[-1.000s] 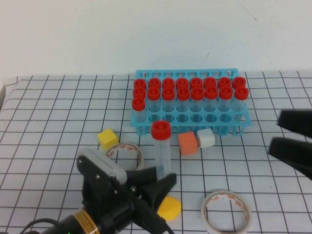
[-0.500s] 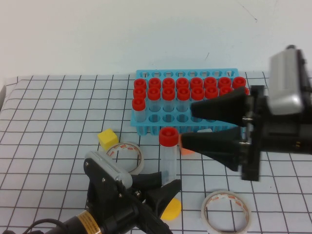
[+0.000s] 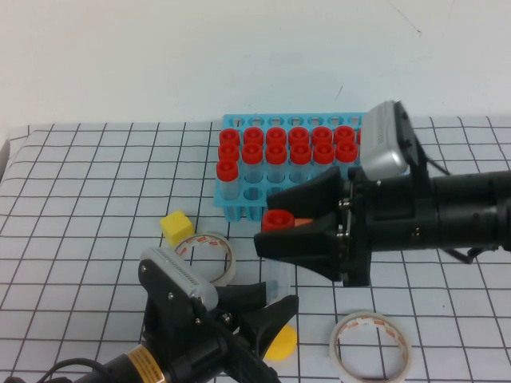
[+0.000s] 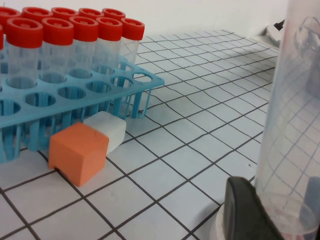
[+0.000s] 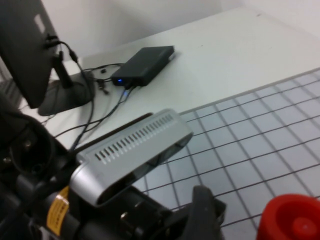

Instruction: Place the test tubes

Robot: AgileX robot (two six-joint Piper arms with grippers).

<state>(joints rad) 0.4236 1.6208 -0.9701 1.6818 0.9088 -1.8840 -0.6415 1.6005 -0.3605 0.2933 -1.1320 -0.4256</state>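
Gridded tabletop (image 3: 80,199): before the blue rack (image 3: 231,205), left gripper (image 3: 271,299) clamps a test tube (image 3: 277,221) upright, seemingly offering it to the wide-open right gripper (image 3: 267,220).

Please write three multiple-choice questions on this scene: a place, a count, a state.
1. Yellow cube lies: A beside a tape roll; B inside it; C on a shelf.
2. Tape rolls on the table: A one; B two; C four.
3. Right gripper, mid-table: A shut on a cube; B shut on tape; C open.
A: they sit side by side. B: the second roll lies front right. C: its jaws flank the cap of the test tube held upright by the left gripper, in front.
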